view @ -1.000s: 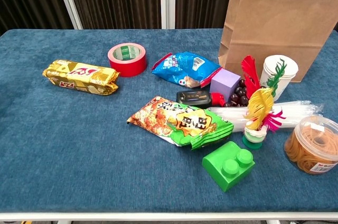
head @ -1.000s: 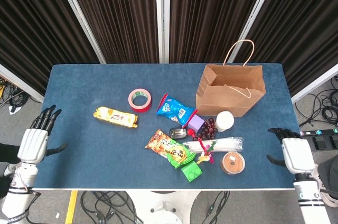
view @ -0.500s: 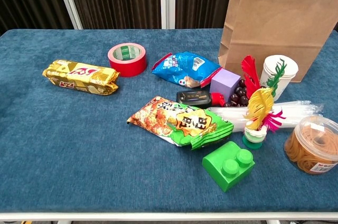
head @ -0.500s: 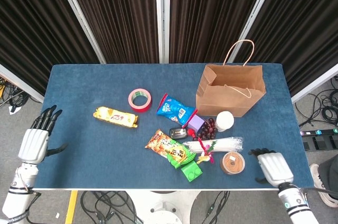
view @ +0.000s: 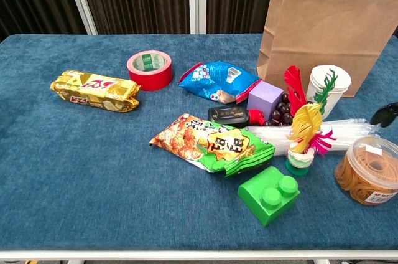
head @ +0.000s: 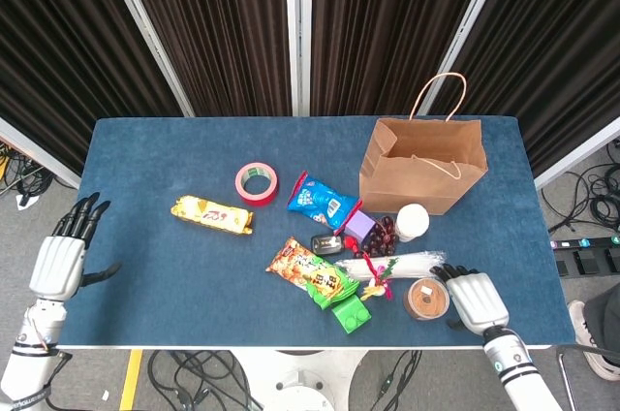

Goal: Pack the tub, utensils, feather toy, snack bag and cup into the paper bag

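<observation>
We find the right hand (head: 480, 300) at the near right edge of the blue-covered bench (head: 145, 256), just beside the clear round plastic tub with the orange contents (head: 426, 299), which lies to its left; hand and tub look close but we cannot confirm contact. The fingers are apart and hold nothing; in the chest view only dark fingertips (view: 385, 114) show at the right border, above the tub. The left hand (head: 60, 264) hangs off the bench's far left edge, spread and empty, well apart from every task item, so we judge the right hand the one to take the tub. The tub stands upright with its lid on, squat, with no marked long axis, so a grasp across its sides should serve. The brown paper bag with twine handles (head: 424, 167) stands upright and open-topped behind the tub, toward the back of the bench. Between them lie the clear sleeve of white utensils (head: 407, 264), long axis running left to right, the white paper cup (head: 412, 222) and the yellow and pink feather toy on its green base (view: 306, 133). The orange and green snack bag (head: 312, 273) lies further left. Nothing appears packed yet.
</observation>
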